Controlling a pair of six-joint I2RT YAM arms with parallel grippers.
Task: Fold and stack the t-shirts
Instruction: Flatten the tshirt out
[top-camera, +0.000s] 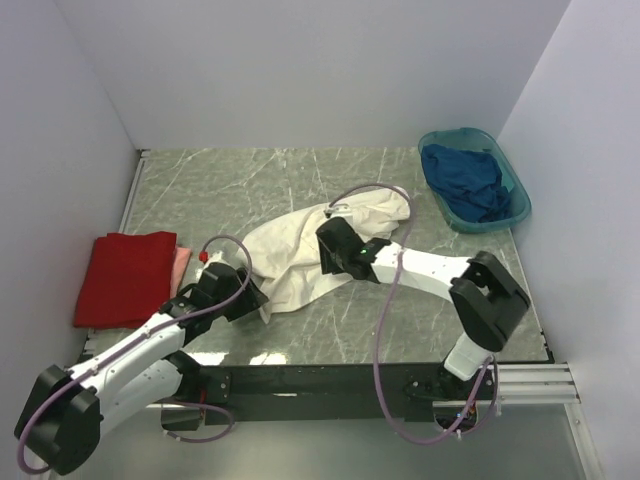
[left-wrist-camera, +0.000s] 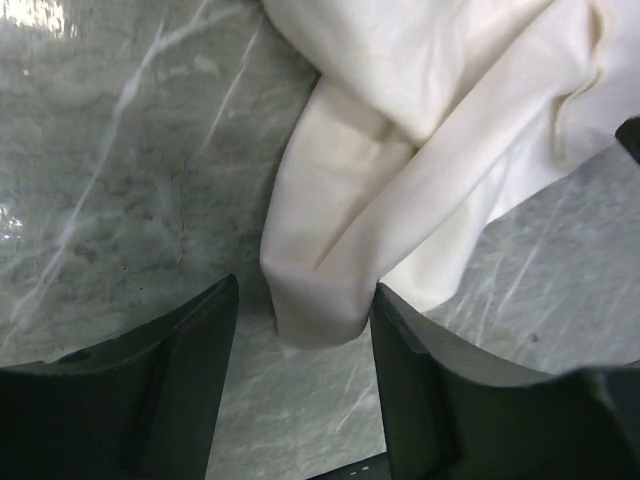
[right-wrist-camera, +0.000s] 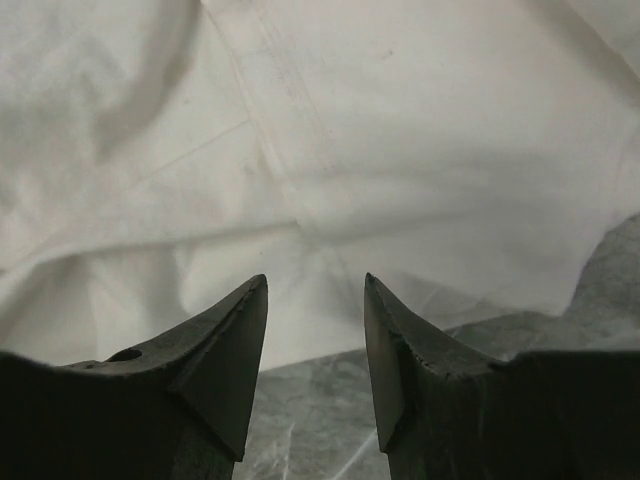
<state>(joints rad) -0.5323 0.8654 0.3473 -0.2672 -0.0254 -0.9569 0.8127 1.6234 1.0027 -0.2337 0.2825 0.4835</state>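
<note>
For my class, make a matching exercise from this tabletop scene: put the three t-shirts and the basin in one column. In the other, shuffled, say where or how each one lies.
Column A
1. cream-white t-shirt
2. red t-shirt
3. dark blue t-shirt
4. teal basin

Column B
a. folded flat at the left edge of the table
b. bunched up inside the teal basin
c. standing at the far right corner of the table
d. crumpled loose in the middle of the table

Pairs: 1-d, 2-a, 3-b, 4-c
</note>
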